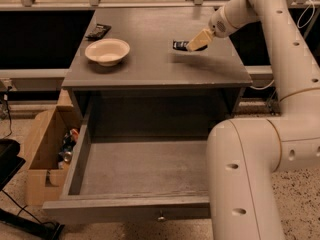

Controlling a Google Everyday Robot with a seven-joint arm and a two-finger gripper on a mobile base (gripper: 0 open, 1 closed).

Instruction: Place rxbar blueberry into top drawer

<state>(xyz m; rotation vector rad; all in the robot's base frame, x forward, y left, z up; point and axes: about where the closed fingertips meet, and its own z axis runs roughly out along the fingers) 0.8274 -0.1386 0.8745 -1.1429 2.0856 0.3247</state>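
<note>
A grey tabletop (150, 64) of matte, lightly grained wood is set against a dark recess, with a speckled floor below. The gripper (196, 41), a pale tan wedge at the end of a smooth white arm (280, 49), is angled down at the right rear part of the top. The rxbar blueberry (179, 45), a small flat rectangle in a dark glossy wrapper, is found right at the gripper's tip, jutting out to its left. The bar is clamped, not only touched, and it is off the surface. The slanted approach is judged to suit a thin, low object, which is best reached along its end.

Well below and ahead of the gripper, the top drawer (125, 208) is pulled fully out. Its wide shallow floor is left bare, presumably so the bar can be lowered straight in. A small round metal knob (161, 216) is fixed to its flat front. Far to the gripper's left a round cream bowl (107, 51) is seen, and beyond it a second dark wrapper (98, 31). A cardboard box (40, 149) is kept on the floor beside the drawer.
</note>
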